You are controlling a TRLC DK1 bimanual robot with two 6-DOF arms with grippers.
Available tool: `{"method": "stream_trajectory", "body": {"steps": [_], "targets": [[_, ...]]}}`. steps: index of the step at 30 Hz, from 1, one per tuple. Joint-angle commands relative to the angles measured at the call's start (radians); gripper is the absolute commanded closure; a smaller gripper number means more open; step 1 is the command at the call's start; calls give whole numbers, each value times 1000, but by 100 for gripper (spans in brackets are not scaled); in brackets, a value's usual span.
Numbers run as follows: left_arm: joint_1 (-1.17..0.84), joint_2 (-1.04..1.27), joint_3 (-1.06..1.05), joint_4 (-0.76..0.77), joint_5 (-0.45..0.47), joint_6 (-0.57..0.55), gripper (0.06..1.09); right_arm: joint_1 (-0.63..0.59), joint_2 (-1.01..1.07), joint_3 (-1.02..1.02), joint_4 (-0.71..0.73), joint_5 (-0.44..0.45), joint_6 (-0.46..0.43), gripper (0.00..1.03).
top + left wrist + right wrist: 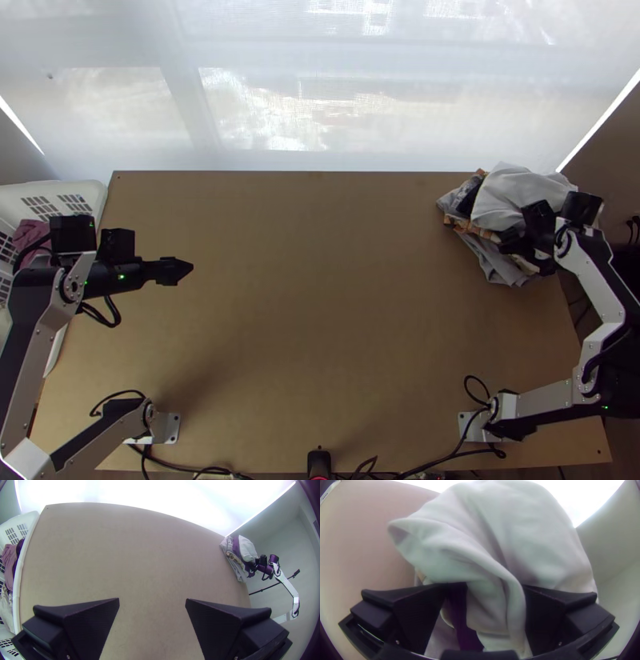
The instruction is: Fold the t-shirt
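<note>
The right gripper [507, 238] stands spread, bunched white cloth [500, 556] between its fingers and against one; whether it is pinched, I can't tell. The cloth swells past the fingertips atop a clothes pile [494, 260], one folded corner pointing toward mid-table, its long axis unclear. Well apart, the left gripper [182, 271] is spread, gripping nothing.

Bright backlight through pale curtain [264, 52], soft shadows, dark fisheye corners
</note>
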Motion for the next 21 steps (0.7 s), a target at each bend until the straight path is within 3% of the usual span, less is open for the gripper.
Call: {"method": "stream_trajectory", "body": {"steps": [1,9,11,15,21], "targets": [[4,-24,-16,0,3,-6,11,-64,-81,11,-31,1,30,5],[7,-49,-39,0,5,-23,11,8,-239,67,-83,-18,106,4],[7,-50,-42,0,5,-26,11,24,-246,93,-75,-28,159,4],[9,-63,-50,-5,5,-28,11,48,-168,174,-60,-35,236,4],[9,-87,-63,-35,3,-28,11,94,23,231,31,-33,265,5]]}}
